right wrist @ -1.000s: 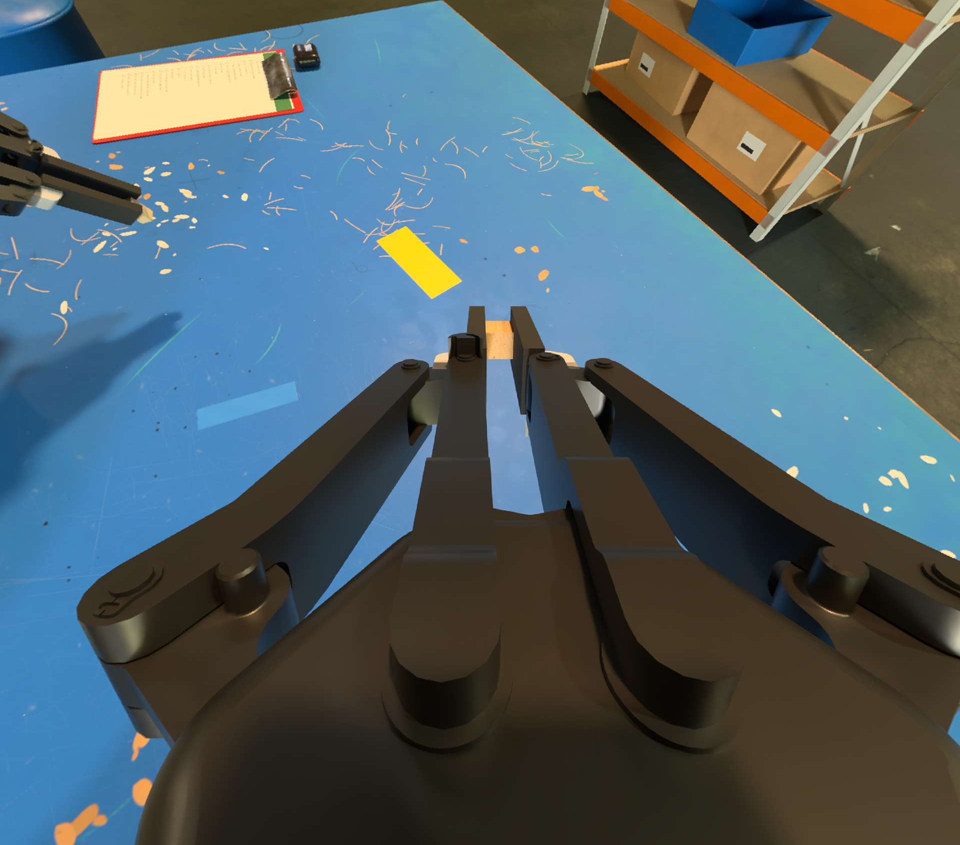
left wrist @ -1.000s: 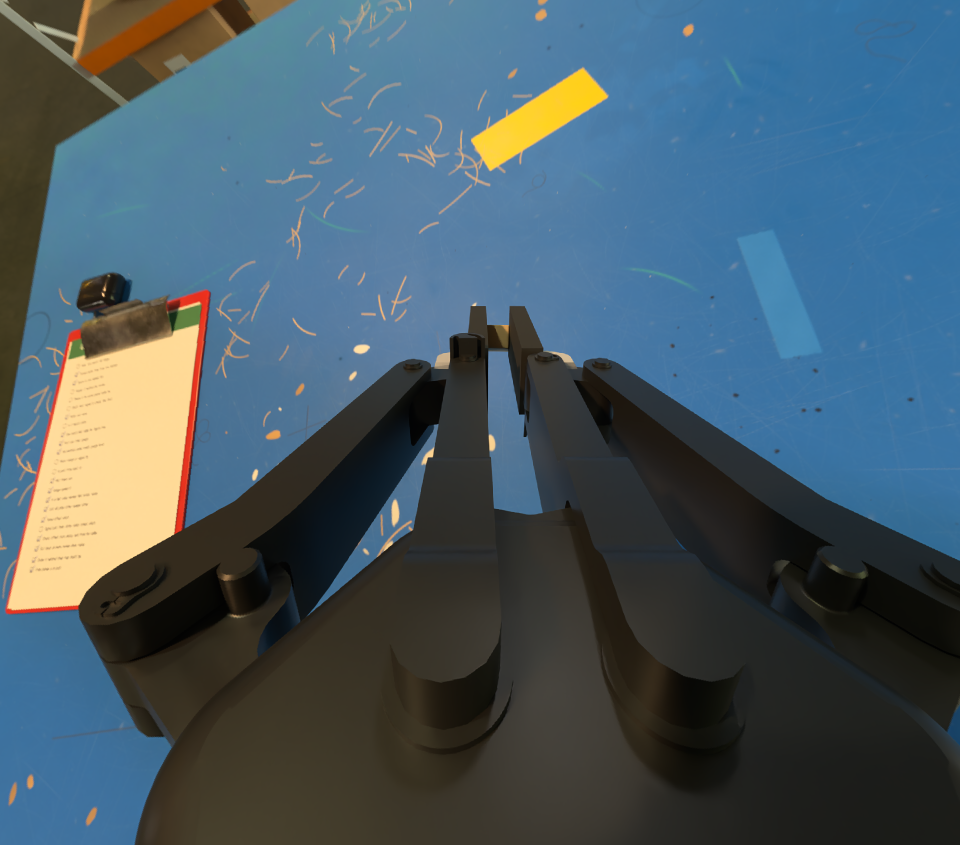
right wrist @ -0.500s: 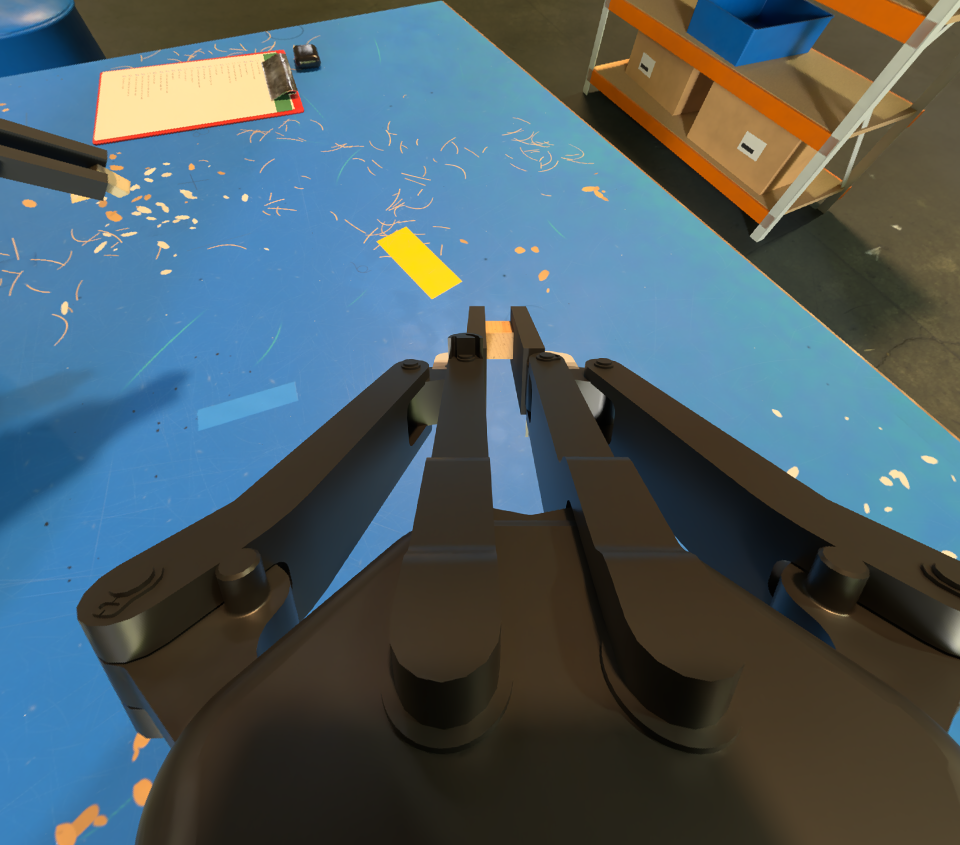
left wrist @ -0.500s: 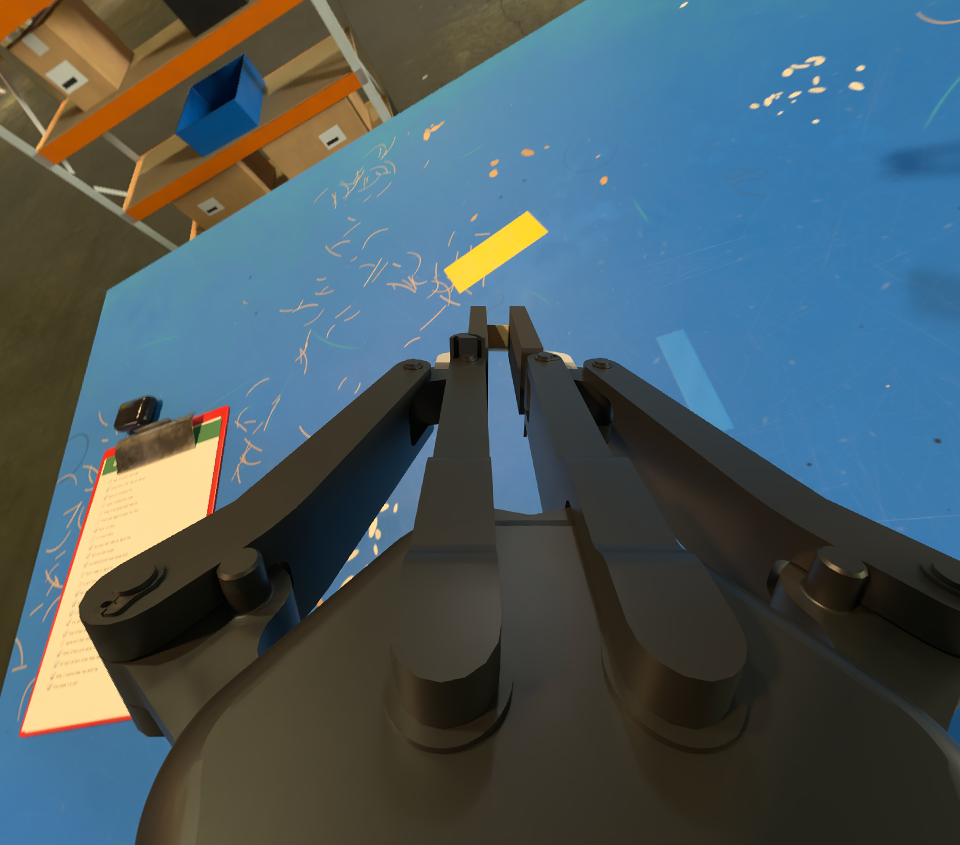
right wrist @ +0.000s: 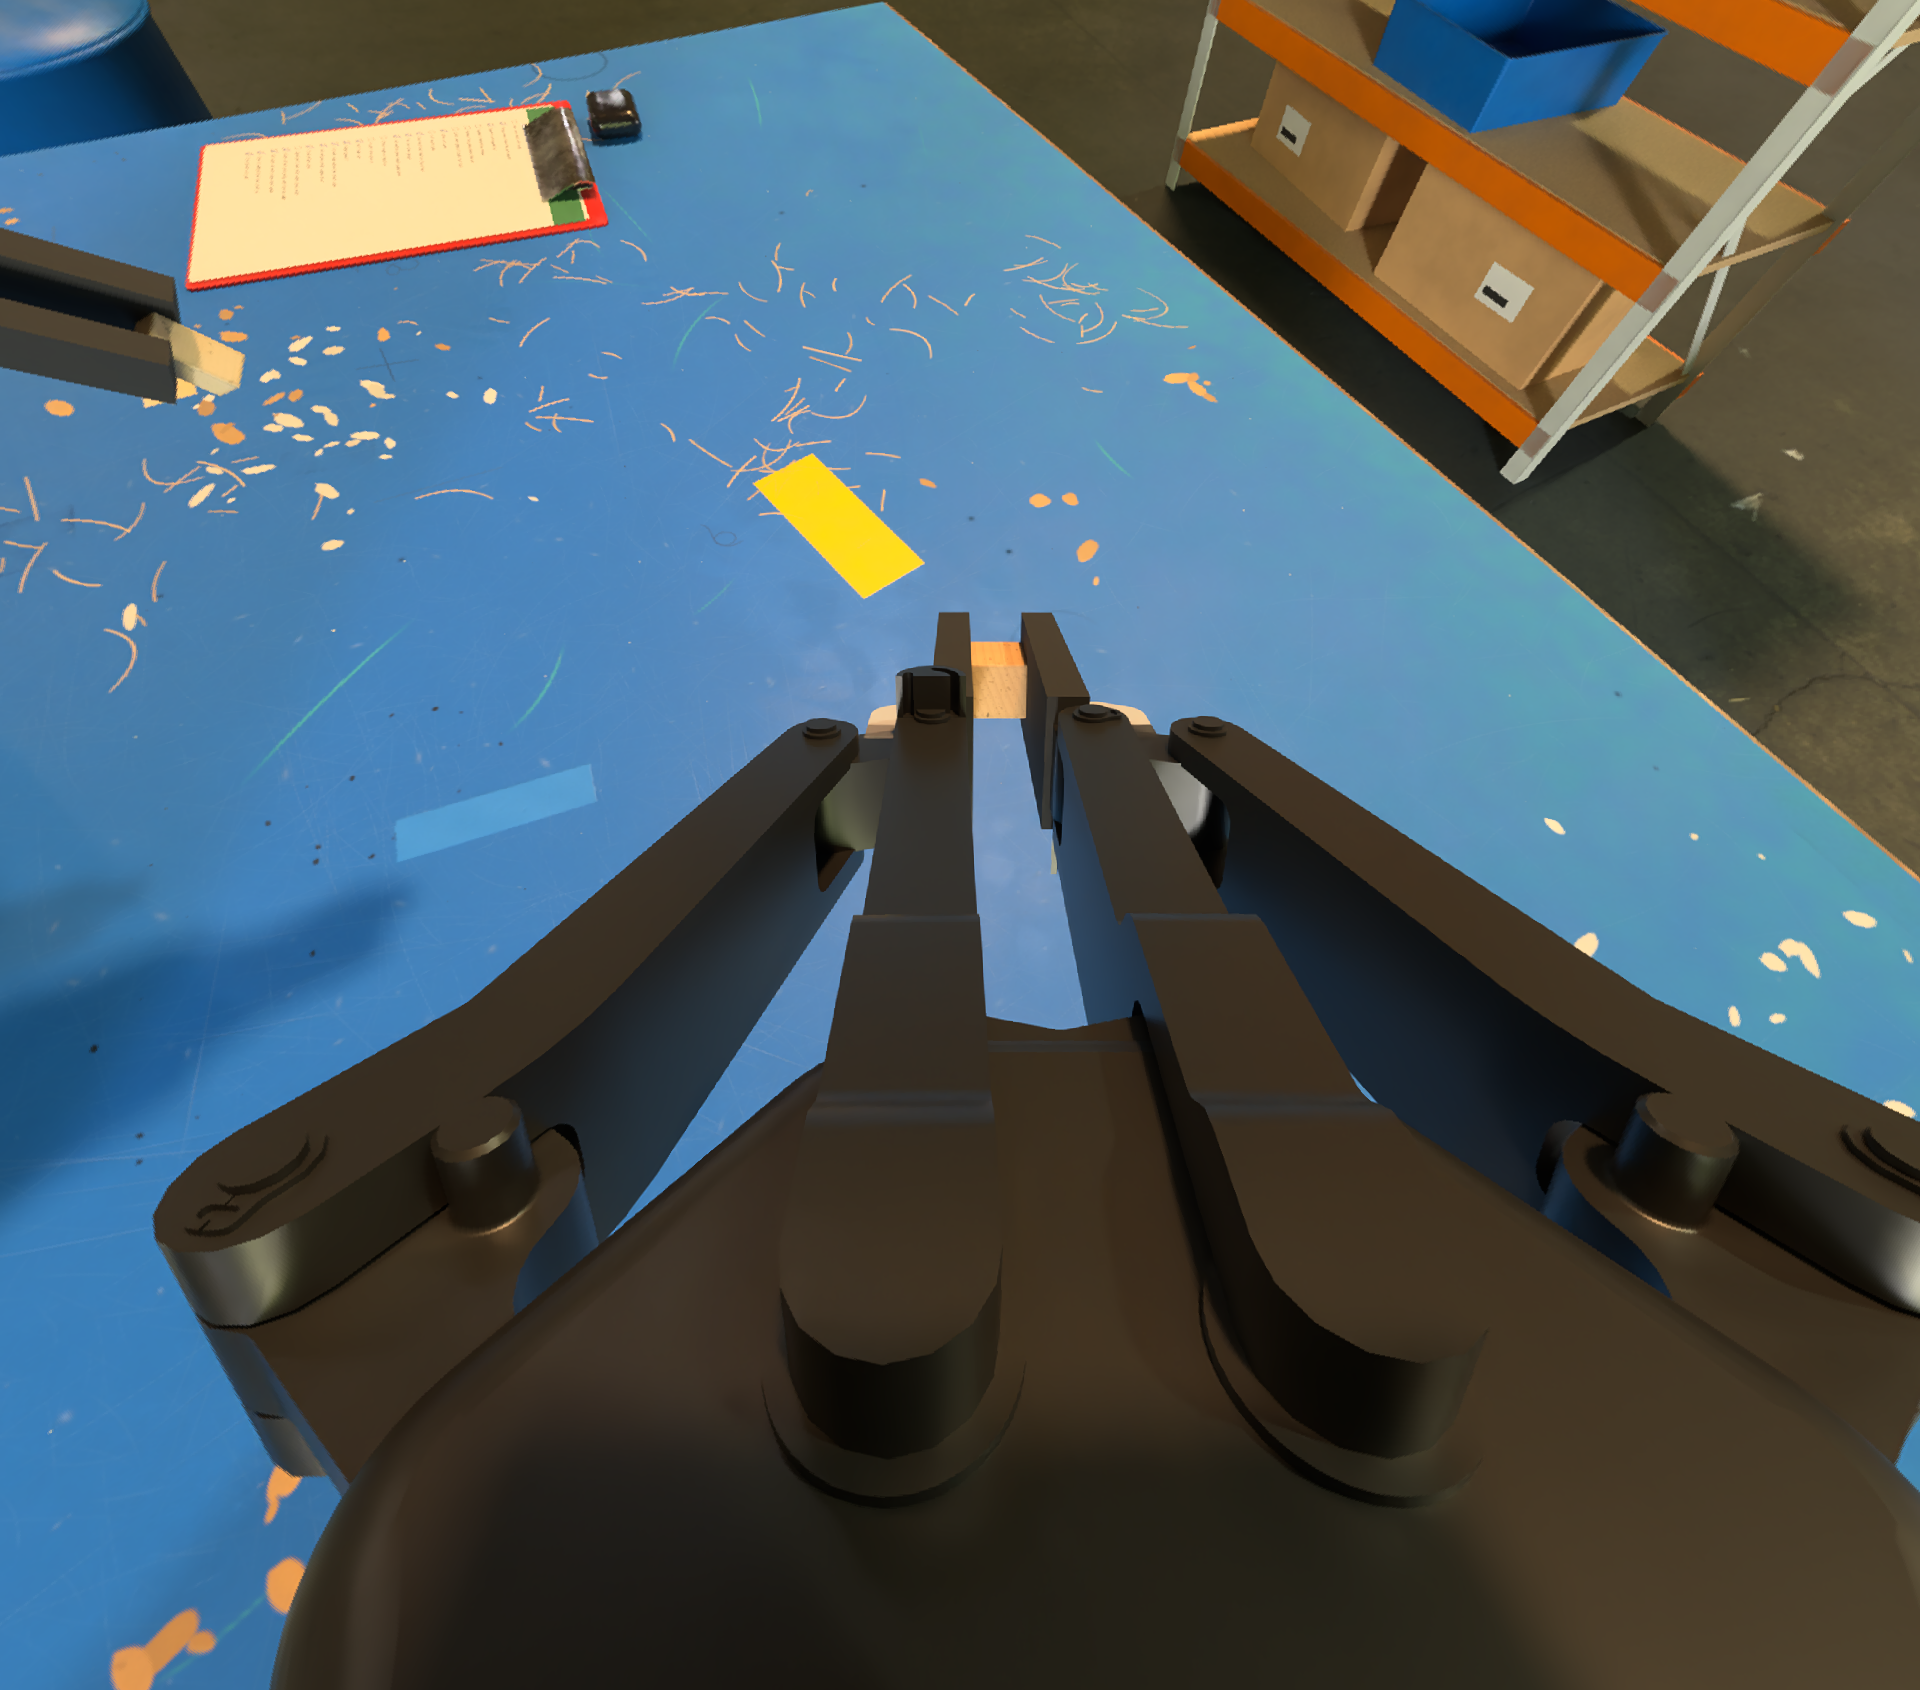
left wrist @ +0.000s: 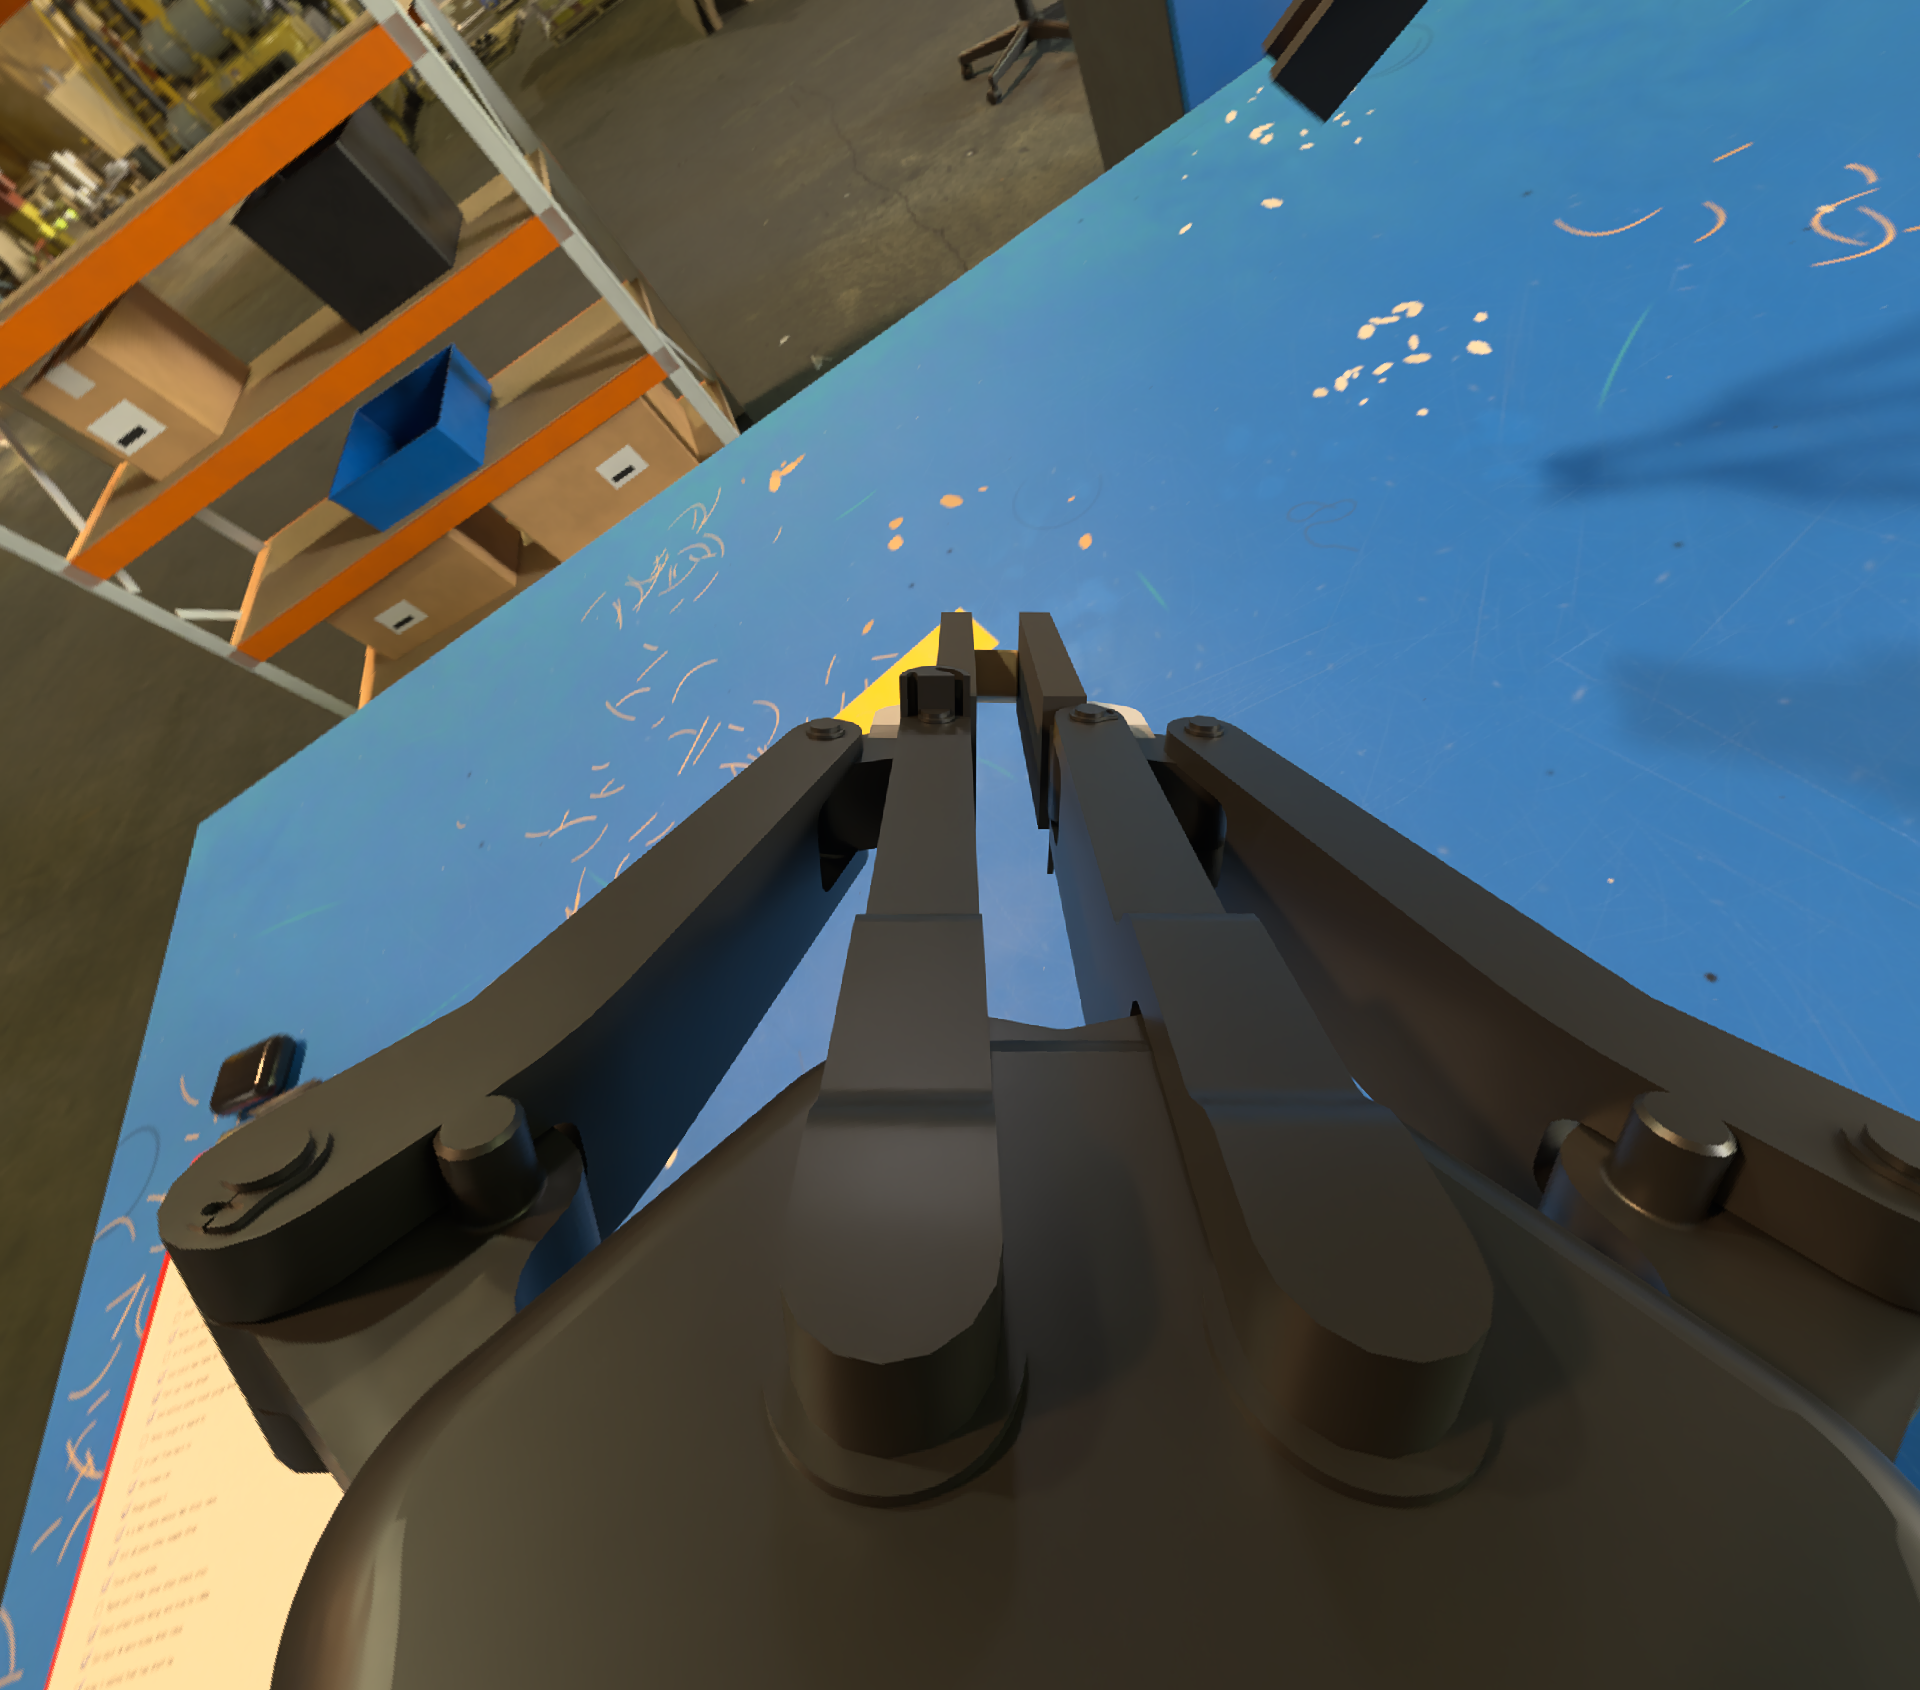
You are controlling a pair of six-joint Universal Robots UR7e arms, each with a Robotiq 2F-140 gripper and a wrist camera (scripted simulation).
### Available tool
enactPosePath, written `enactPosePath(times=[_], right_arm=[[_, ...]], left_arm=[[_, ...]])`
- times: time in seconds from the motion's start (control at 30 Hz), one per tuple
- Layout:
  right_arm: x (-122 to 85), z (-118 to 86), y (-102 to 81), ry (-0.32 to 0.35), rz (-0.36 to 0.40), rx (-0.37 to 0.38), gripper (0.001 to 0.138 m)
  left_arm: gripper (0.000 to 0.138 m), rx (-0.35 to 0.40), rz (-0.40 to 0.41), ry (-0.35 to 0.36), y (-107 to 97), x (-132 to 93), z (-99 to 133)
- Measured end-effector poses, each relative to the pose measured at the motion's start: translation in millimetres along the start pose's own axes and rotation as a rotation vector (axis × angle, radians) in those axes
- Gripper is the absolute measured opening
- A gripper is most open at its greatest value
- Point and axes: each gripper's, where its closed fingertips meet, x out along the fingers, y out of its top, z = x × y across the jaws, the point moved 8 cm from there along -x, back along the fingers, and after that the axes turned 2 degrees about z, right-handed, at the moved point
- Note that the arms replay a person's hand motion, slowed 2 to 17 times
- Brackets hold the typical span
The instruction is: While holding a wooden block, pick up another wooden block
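Note:
My left gripper (left wrist: 997, 653) is shut on a small wooden block (left wrist: 995, 672), held above the blue table (left wrist: 1351, 705). The same gripper shows at the left edge of the right wrist view (right wrist: 166, 357) with its pale block (right wrist: 208, 362) sticking out past the fingertips. My right gripper (right wrist: 997, 653) is shut on another wooden block (right wrist: 997, 679), also held above the table. The right gripper's fingers (left wrist: 1351, 9) show at the top right of the left wrist view.
A red clipboard (right wrist: 384, 191) and a small black device (right wrist: 613, 113) lie at the table's far corner. A yellow strip (right wrist: 836, 523) and a pale blue strip (right wrist: 494, 809) mark the tabletop amid wood shavings. An orange shelf rack (right wrist: 1558, 113) with boxes stands beside the table.
My left gripper has risen and tilted up with its block, so the rack and floor now show. In the right wrist view it has climbed at the left edge. The right gripper has stayed still.

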Motion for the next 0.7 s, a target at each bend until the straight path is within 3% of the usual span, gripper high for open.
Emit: enactPosePath(times=[0.7], right_arm=[[0.0, -0.2, -0.1, -0.002, -0.001, 0.0, 0.013]], left_arm=[[0.012, 0.111, 0.102, -0.179, 68.6, 21.4, 51.6]])
